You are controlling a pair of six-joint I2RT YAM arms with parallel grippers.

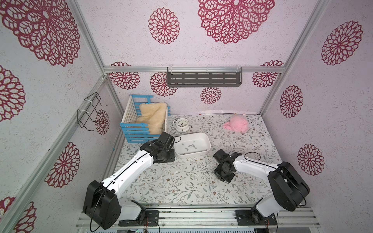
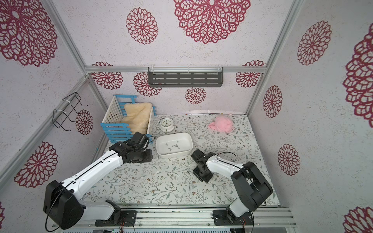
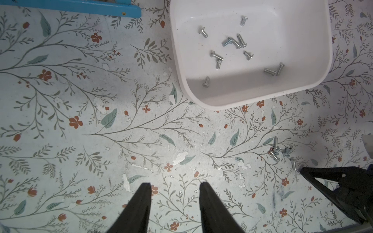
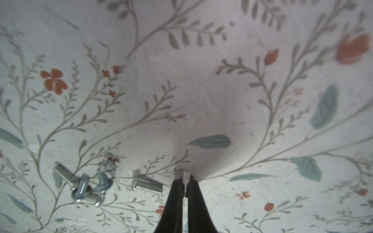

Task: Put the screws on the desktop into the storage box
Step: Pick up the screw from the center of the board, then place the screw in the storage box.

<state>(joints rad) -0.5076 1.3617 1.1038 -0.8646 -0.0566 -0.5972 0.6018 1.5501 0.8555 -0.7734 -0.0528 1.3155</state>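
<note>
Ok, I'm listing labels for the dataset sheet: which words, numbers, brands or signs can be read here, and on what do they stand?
No text can be read in any view.
clock: marks around the dial, too small to read as numbers.
storage box: plain white, no label visible.
screws: no stamp legible on the heads.
blue crate: no lettering visible.

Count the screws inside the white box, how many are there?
11 screws, all lying on the storage box floor: three bunched in the middle, two close pairs, four singles spread around. None looks hidden.
</note>
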